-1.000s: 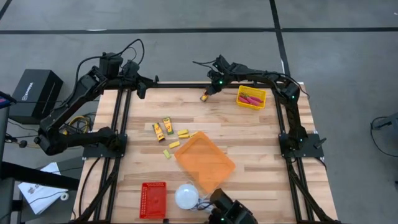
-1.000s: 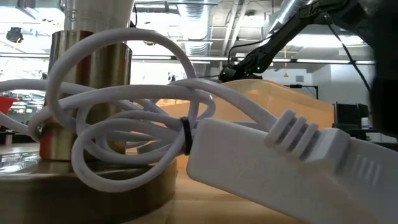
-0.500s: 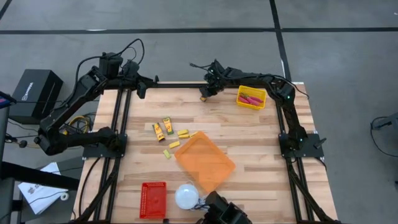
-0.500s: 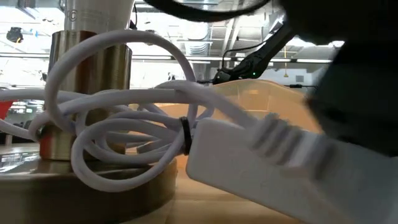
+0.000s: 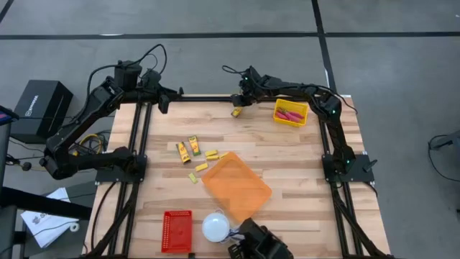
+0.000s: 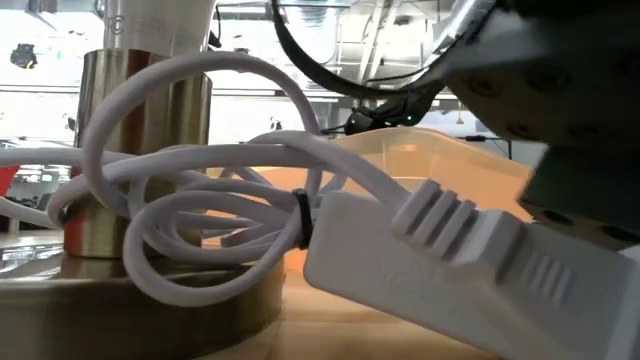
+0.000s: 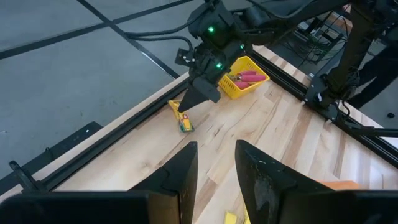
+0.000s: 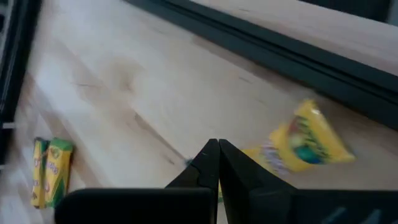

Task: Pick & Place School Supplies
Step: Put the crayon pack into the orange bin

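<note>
Right tool (image 5: 238, 106) hung at upper centre of the tabletop (image 5: 287, 155), fingers pinched together, empty. Crayon packet (image 5: 235, 112) lay just below, near the yellow bin (image 5: 290, 113). Best reopened, centred over the packet, lowered squarely. Left tool (image 5: 167, 101) idle upper left, parted.

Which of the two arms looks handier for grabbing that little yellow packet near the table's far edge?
The right one, probably. The right gripper, fingers closed, hovers right by the packet, with the yellow bin close on the same side. The left gripper waits at the far left corner, open, farther from the packet.
</note>
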